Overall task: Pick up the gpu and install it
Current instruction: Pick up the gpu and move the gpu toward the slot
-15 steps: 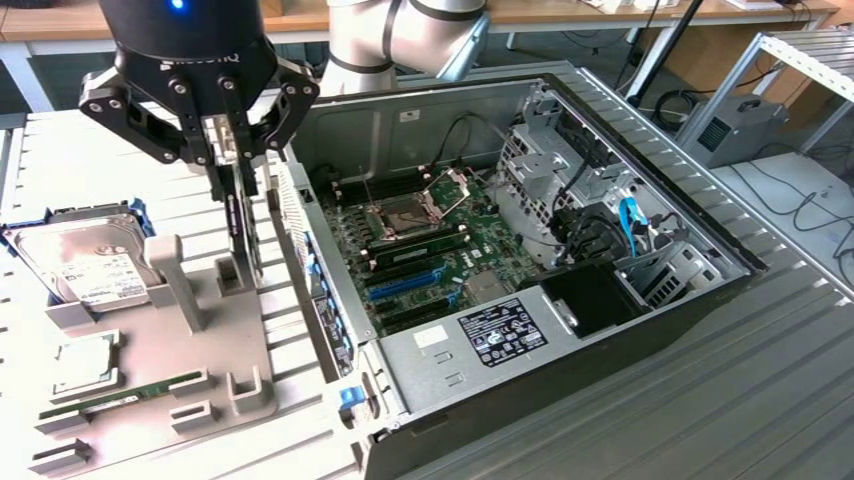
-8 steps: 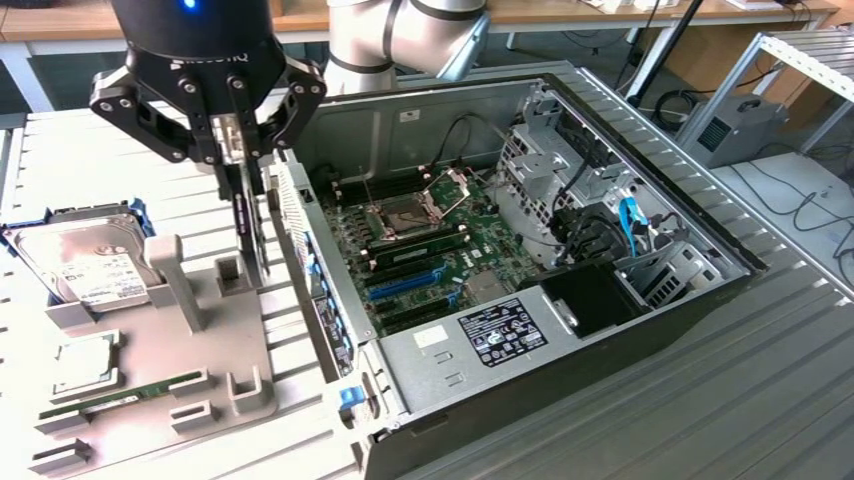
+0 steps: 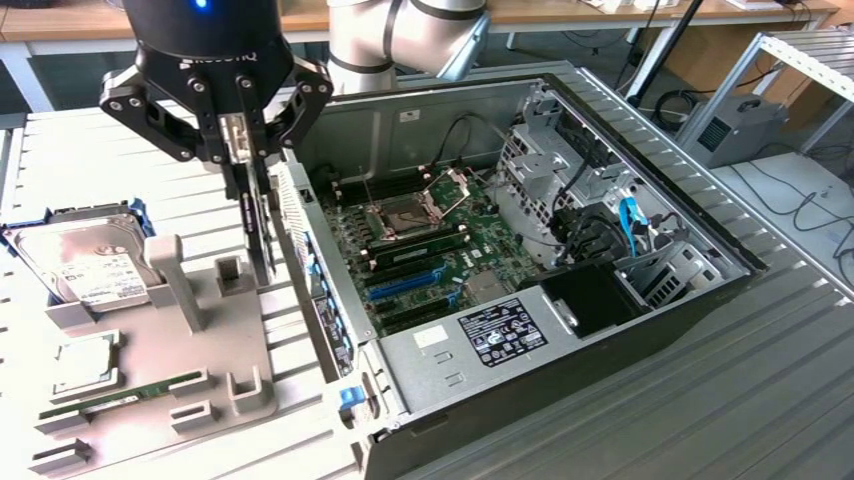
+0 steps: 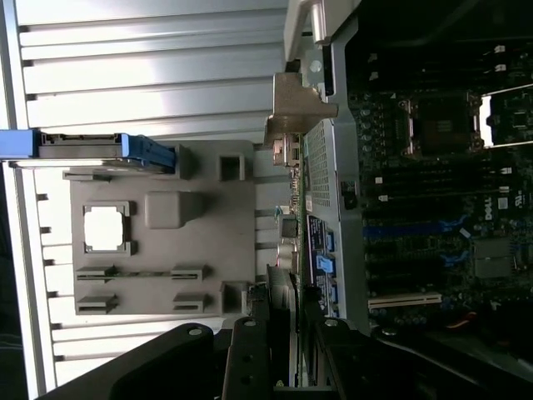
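Note:
My gripper [image 3: 238,150] hangs over the strip between the grey parts fixture [image 3: 200,330] and the rear wall of the open computer case [image 3: 534,250]. It is shut on the gpu [image 3: 254,215], a thin dark card that hangs edge-on below the fingers, clear of the fixture. In the wrist view the gpu [image 4: 288,250] runs as a narrow edge away from my gripper [image 4: 287,337]. Its silver end bracket [image 4: 293,108] sits at the far end, just beside the case's rear panel. The motherboard [image 3: 427,240] lies open inside the case with its blue slots [image 3: 407,285] visible.
On the fixture lie a silver hard drive [image 3: 87,265] in a blue caddy, a processor chip [image 3: 83,365] and a green memory stick [image 3: 120,393]. The case's rear wall [image 3: 320,290] stands right next to the card. Drive cages and cables [image 3: 601,220] fill the case's far side.

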Robot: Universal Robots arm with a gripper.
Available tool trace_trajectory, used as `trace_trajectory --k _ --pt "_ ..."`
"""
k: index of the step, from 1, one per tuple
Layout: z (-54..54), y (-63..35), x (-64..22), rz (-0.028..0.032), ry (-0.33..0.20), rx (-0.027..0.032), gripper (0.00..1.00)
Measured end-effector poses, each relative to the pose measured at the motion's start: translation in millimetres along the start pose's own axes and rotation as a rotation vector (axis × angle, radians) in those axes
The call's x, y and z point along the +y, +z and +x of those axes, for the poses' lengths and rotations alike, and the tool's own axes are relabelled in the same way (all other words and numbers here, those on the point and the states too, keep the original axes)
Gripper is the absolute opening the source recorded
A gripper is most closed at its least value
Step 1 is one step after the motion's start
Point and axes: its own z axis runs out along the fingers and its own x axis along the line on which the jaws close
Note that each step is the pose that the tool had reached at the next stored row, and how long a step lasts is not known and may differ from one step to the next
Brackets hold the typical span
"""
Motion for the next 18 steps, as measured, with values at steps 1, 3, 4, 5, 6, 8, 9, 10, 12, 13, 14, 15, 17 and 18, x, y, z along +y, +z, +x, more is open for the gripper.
trace_trajectory --k 1,3,4,5,6,8,9,10,12,13,14,15,17,18 --pt "-0.6 0.0 0.0 0.0003 0.0 0.0 0.26" --pt "-1.6 0.1 0.1 0.0009 0.0 -0.0001 0.26" --pt "-2.1 0.1 0.2 0.0011 0.0 -0.0001 0.26" --pt "-2.6 0.1 0.2 0.0014 0.0 -0.0002 0.26" --pt "-3.1 0.1 0.2 0.0017 0.0 -0.0001 0.26" --pt "-4.1 0.1 0.3 0.0022 0.0 -0.0002 0.26" --pt "-4.8 0.2 0.4 0.0026 0.0 -0.0002 0.26" --pt "-5.3 0.1 0.4 0.0029 0.0 -0.0002 0.26" --pt "-6.8 0.2 0.5 0.0039 0.0 -0.0003 0.26" --pt "-7.3 0.2 0.6 0.0042 0.0 -0.0003 0.26" --pt "-7.8 0.3 0.6 0.0044 0.0 -0.0004 0.26" --pt "-8.4 0.2 0.7 0.0048 0.0 -0.0004 0.26" --pt "-9.4 0.3 0.7 0.0053 0.0 -0.0005 0.26" --pt "-9.9 0.3 0.7 0.0057 0.0 -0.0005 0.26"
